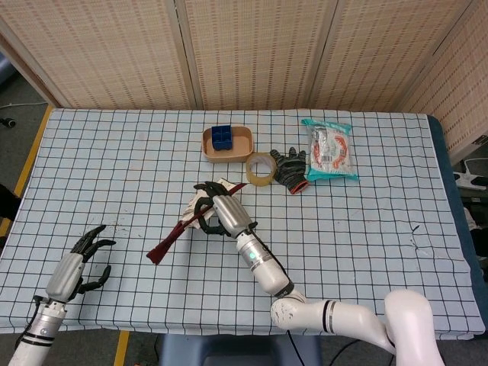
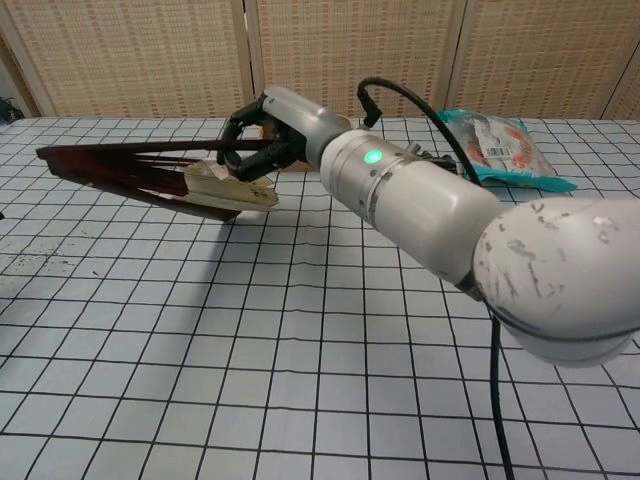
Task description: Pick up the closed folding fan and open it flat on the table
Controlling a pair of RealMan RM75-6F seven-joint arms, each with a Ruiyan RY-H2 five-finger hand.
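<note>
The folding fan (image 1: 174,232) has dark red ribs and a pale leaf; it is partly spread, with its pivot end at the lower left above the table. In the chest view the fan (image 2: 130,170) shows its ribs fanned apart to the left. My right hand (image 1: 221,211) grips the fan's upper ribs, fingers curled round them; the same right hand (image 2: 268,135) appears in the chest view holding it a little above the checked tablecloth (image 1: 358,229). My left hand (image 1: 80,263) moves above the table near its front left corner, fingers apart and empty, well away from the fan.
At the back middle a wooden bowl (image 1: 227,144) holds a blue block (image 1: 222,138). A roll of tape (image 1: 261,168), a dark glove (image 1: 290,168) and a teal snack packet (image 1: 329,150) lie to its right. Woven screens stand behind the table.
</note>
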